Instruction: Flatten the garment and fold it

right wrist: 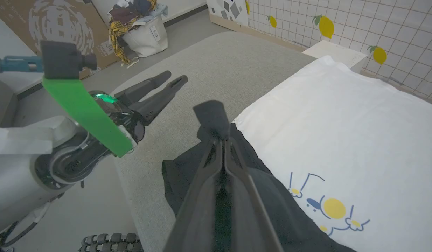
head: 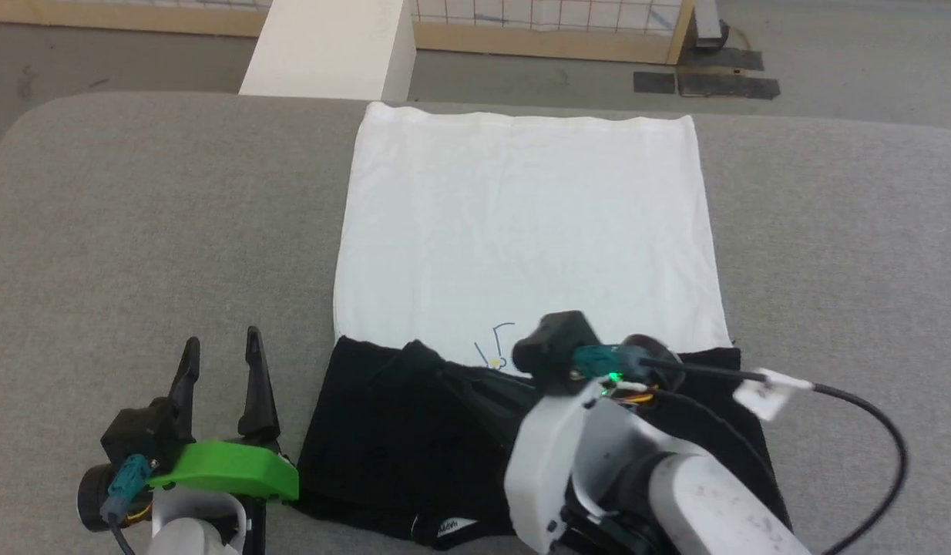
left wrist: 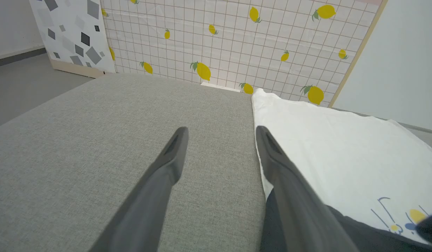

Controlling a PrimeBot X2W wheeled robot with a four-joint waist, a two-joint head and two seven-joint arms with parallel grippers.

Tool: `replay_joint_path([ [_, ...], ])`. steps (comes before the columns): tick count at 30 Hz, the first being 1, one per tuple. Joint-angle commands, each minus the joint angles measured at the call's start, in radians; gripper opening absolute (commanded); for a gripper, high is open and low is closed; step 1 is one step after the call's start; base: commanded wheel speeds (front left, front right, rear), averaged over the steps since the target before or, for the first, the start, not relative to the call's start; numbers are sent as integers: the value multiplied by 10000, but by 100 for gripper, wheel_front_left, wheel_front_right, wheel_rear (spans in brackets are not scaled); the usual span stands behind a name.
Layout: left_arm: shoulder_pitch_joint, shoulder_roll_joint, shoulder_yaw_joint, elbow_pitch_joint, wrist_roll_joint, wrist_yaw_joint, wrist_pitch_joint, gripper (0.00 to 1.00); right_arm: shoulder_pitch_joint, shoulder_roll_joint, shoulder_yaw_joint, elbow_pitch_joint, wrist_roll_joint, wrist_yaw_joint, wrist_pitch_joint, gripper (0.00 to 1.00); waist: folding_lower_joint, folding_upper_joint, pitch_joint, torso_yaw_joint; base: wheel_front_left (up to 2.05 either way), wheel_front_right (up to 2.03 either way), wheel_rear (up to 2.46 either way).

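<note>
We saw the garment spread across the grey counter, its white body flat and its black sleeves bunched at the near end. A lemon-print panel stood behind. Our right end effector had its fingers together, pinching black sleeve cloth. The left end effector hung with its fingers apart, just left of the garment.

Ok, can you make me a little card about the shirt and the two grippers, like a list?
shirt: white body spread flat on the grey surface
sleeves: black, folded in across the near end
print: blue and yellow, facing up, beside the black part
left gripper: open, holding nothing, over the grey surface next to the shirt's left edge
right gripper: shut, seems to pinch a bit of black sleeve
folding: sleeves in, body not yet folded
</note>
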Motion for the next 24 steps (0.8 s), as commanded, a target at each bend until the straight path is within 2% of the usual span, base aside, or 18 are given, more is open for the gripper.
replay_joint_path([
  [1, -156, 7, -65, 49, -68, -45, -47, 100, -318, 16, 189, 501, 104, -13, -132, 0, 1, 105, 275, 257, 0, 0, 0],
  [9, -509, -49, -266, 145, -185, -77, -47, 100, -1349, 17, 1515, 3206, 355, -13, 104, 0, 1, 105, 935, 701, 0, 0, 0],
  [14, -675, -70, -286, 199, -218, -90, -47, 100, -1685, 17, 2001, 4133, 586, -13, 431, 0, 1, 105, 1128, 802, 0, 0, 0],
  [15, -693, -73, -284, 220, -219, -90, -47, 100, -1699, 17, 2063, 4217, 704, -13, 481, 7, 1, 105, 1128, 801, 0, 0, 0],
  [16, -700, -75, -275, 232, -222, -91, -47, 100, -1704, 17, 2091, 4244, 808, -13, 500, 37, 1, 105, 1119, 787, 0, 0, 0],
  [17, -700, -78, -257, 244, -223, -90, -47, 100, -1716, 17, 2151, 4220, 934, -13, 488, 100, 1, 105, 1087, 748, 0, 0, 0],
  [20, -669, -82, -212, 287, -189, -93, -47, 100, -1705, 18, 1960, 3916, 1232, -13, 65, 100, 1, 105, 932, 608, 0, 0, 0],
  [24, -559, -77, -119, 327, -120, -119, -47, 100, -1498, 18, 1118, 2898, 1485, -13, -1268, 100, 1, 105, 605, 333, 0, 0, 0],
])
